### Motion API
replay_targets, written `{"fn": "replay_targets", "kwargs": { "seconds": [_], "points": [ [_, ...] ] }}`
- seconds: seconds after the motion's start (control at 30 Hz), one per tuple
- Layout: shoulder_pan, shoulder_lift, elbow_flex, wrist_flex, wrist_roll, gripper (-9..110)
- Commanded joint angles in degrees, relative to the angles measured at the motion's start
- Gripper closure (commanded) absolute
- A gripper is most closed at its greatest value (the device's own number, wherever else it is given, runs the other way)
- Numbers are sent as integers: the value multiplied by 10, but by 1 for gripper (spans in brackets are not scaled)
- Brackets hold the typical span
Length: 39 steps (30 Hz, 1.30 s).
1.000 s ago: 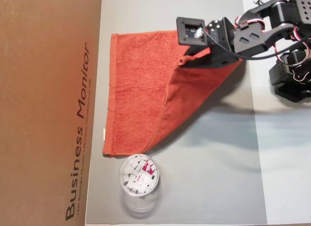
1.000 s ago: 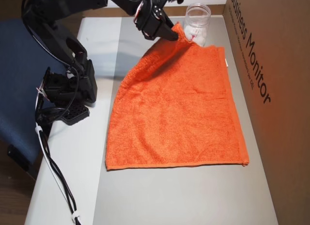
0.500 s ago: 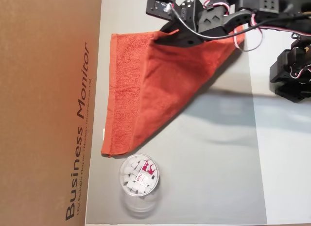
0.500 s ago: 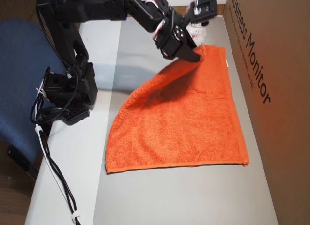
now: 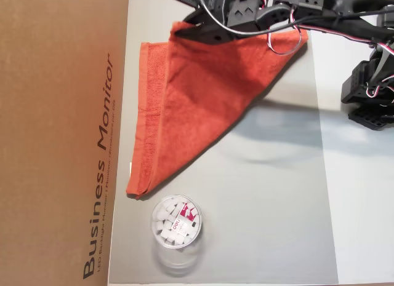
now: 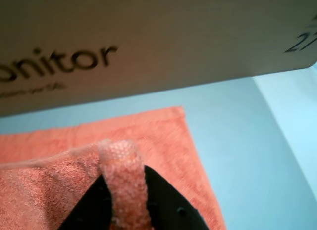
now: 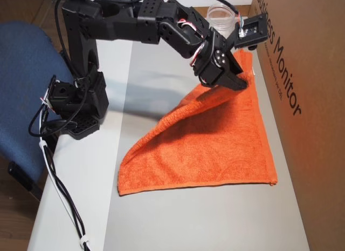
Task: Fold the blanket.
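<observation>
The orange-red blanket (image 5: 203,95) lies on the grey mat, doubled over along a diagonal into a triangle. My gripper (image 5: 184,29) is shut on one lifted corner and holds it above the blanket's far edge, close to the cardboard box. In another overhead view the gripper (image 7: 243,82) holds that corner up over the blanket (image 7: 215,148), whose raised flap slopes down to the mat. In the wrist view the hem of the blanket (image 6: 163,136) is pinched between the black fingers (image 6: 168,200) of the gripper (image 6: 125,173).
A large cardboard box (image 5: 61,138) printed "Business Monitor" stands along one side of the mat (image 5: 277,206). A small clear round tub (image 5: 175,221) of white pieces sits beside the blanket's end. The arm's base (image 7: 75,105) and cable sit on the white table; a blue chair (image 7: 21,89) is beyond.
The gripper has carried the held corner across the blanket toward the box. More cloth has turned over, and the fold has grown into a full diagonal triangle.
</observation>
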Motion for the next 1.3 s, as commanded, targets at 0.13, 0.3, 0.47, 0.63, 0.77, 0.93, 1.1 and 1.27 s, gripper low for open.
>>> {"fn": "replay_targets", "kwargs": {
  "seconds": [0.13, 0.3, 0.47, 0.63, 0.77, 0.93, 1.1, 1.27],
  "points": [
    [30, -69, -131, -15, 5, 102],
    [47, -142, -194, -15, 5, 102],
    [62, -216, -249, -15, 5, 102],
    [77, -286, -301, -17, 5, 102],
    [81, -338, -323, -67, 5, 102],
    [83, -387, -340, -116, 3, 102],
    [84, -427, -352, -147, 4, 102],
    [84, -462, -352, -205, 4, 102]
  ]
}}
